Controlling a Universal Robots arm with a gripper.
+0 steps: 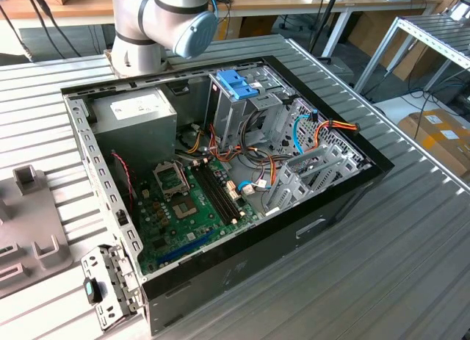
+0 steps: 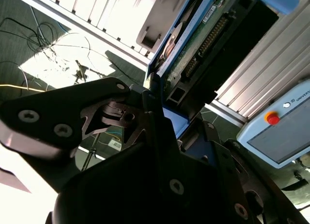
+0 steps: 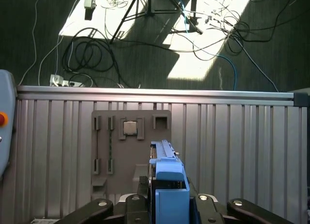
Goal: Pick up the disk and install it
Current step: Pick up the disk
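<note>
Standing edge-on, the disk [image 3: 168, 185] sits clamped between the fingers [image 3: 143, 186].

Disk [image 3: 167, 183] rails blue, board side green. Jaws black. Counter [image 1: 411, 230] silver, ribbed. Motherboard [image 1: 183, 208] green; latch [image 1: 236, 83] at its 1 o'clock in the exterior view light blue. Power-supply box [image 1: 143, 134] grey, white sticker [image 1: 136, 105]. Pendant [image 2: 278, 134] pale blue-grey, button [image 2: 272, 118] red.

The disk [image 3: 167, 183] is gripped between the closed fingers of the tool [image 3: 167, 209] and held on edge above the ribbed desk [image 3: 242, 151]. It is framed by blue plastic rails. In the second wrist view, a green circuit-board face [image 2: 191, 57] is apparently exposed.
</note>
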